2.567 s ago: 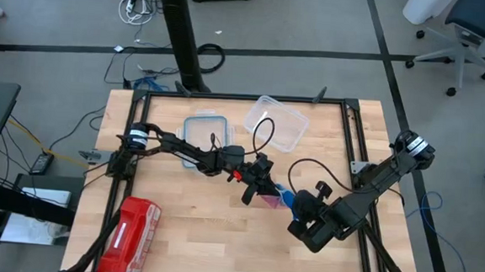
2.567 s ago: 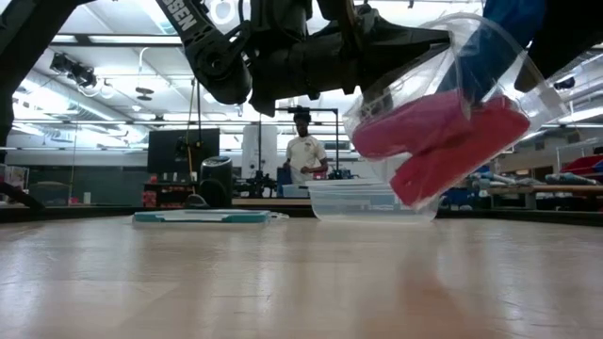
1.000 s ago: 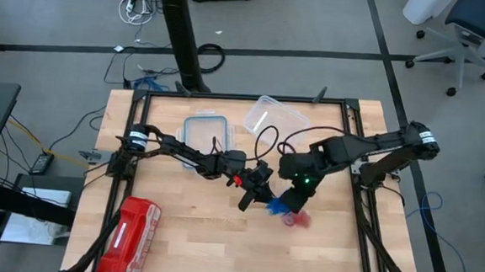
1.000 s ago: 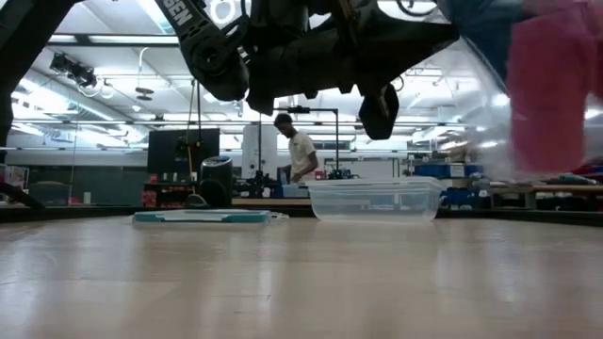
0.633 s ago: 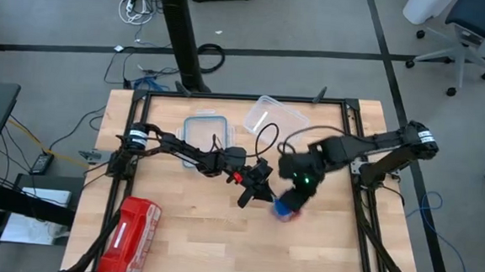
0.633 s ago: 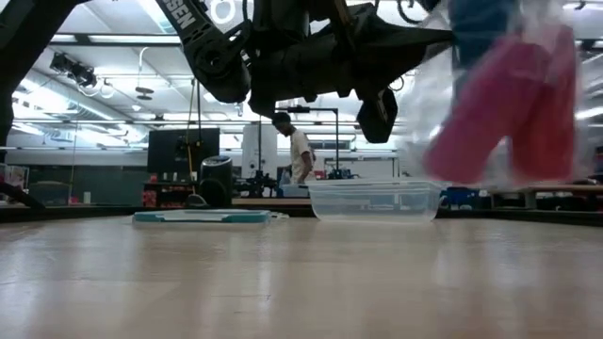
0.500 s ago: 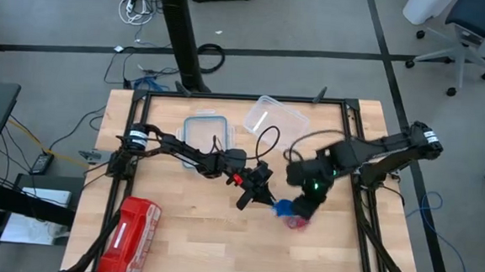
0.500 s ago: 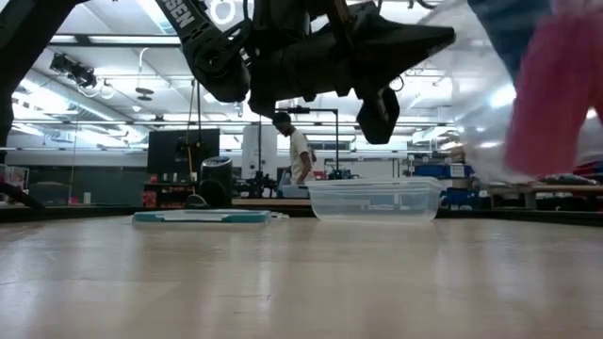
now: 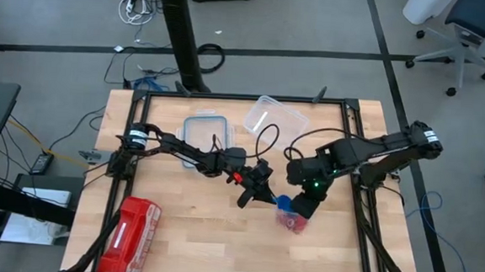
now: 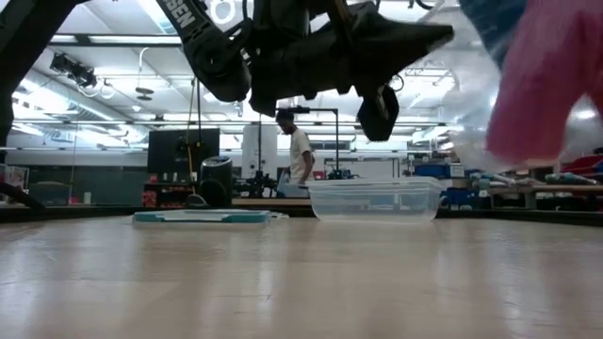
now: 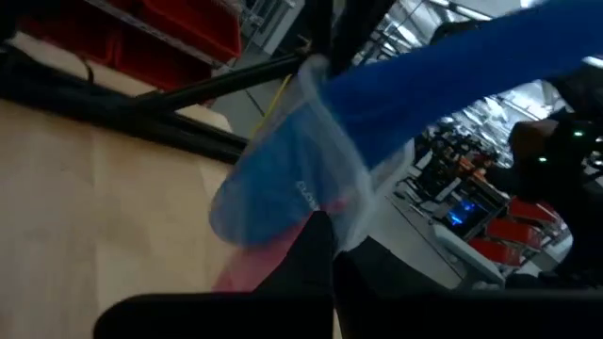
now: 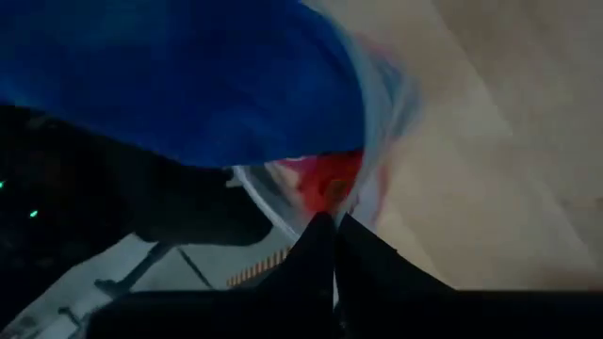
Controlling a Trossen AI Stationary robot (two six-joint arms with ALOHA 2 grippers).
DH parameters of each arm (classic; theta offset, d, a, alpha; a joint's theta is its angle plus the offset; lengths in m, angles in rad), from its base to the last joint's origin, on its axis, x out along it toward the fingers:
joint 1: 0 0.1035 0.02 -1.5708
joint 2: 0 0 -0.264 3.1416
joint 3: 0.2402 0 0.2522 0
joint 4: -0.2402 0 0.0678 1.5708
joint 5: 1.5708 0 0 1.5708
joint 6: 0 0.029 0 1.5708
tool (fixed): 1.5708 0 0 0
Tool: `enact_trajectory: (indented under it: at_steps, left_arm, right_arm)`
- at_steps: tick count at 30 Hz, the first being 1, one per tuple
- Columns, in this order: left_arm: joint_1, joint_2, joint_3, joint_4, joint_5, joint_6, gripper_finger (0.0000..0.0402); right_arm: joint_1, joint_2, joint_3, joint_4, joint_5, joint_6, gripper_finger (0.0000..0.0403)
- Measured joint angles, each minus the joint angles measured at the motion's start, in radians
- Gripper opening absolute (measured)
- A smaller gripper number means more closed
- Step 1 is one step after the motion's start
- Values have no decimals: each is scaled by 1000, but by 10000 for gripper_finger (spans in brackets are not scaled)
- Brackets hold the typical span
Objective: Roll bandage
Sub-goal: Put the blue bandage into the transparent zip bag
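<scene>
A red zip pouch [image 9: 129, 227] is being kept at the table's [image 9: 194, 234] near left corner. A clear container [image 9: 275, 122] and its lid [image 9: 204, 129] are lying side by side along the far edge. Red-pink rolls [image 9: 293, 221] are being carried inside a clear plastic bag [image 10: 528, 85] above the middle. A person [image 10: 300, 151] is standing in the room behind.

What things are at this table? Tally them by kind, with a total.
Bright blue stretchy fabric bandage: 1
Red-pink fabric, blurred: at least 1
Clear plastic bag: 1
Red zip pouch: 1
Clear plastic container: 1
Teal-rimmed flat lid: 1
Total: at least 6
</scene>
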Motion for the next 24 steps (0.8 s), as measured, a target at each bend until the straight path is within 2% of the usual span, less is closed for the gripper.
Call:
enact_trajectory:
  at_steps: [2,5,6,8,10,12,14,17,20,22,24]
  left_arm:
    - [1,1,-1,4,-2,-5,0]
    - [3,1,-1,17,-7,-6,0]
    - [3,1,-1,21,-9,-9,0]
    - [3,1,-1,23,-8,-9,0]
    - [3,1,-1,23,-7,-10,0]
    - [6,1,-1,23,-14,-10,0]
    - [8,1,-1,30,-14,-14,0]
    - [9,1,-1,30,-16,-15,0]
    - [6,1,-1,36,-16,-16,0]
    - [7,1,-1,36,-6,-16,0]
    - [9,1,-1,39,-5,-16,0]
  right_arm:
    - [-6,3,0,44,-46,-42,0]
    - [-29,1,2,-49,105,-15,0]
    - [-38,2,-1,-60,69,-19,0]
    - [-26,11,-3,59,-10,-85,0]
    - [-14,17,7,145,3,-117,0]
    - [-39,13,19,17,51,-70,0]
    - [-57,13,20,-39,72,-46,0]
    - [-51,24,19,36,12,-66,0]
    - [-59,18,22,-66,16,-28,0]
    - [-57,41,20,-32,-19,-74,0]
    - [-44,50,20,-15,0,-77,0]
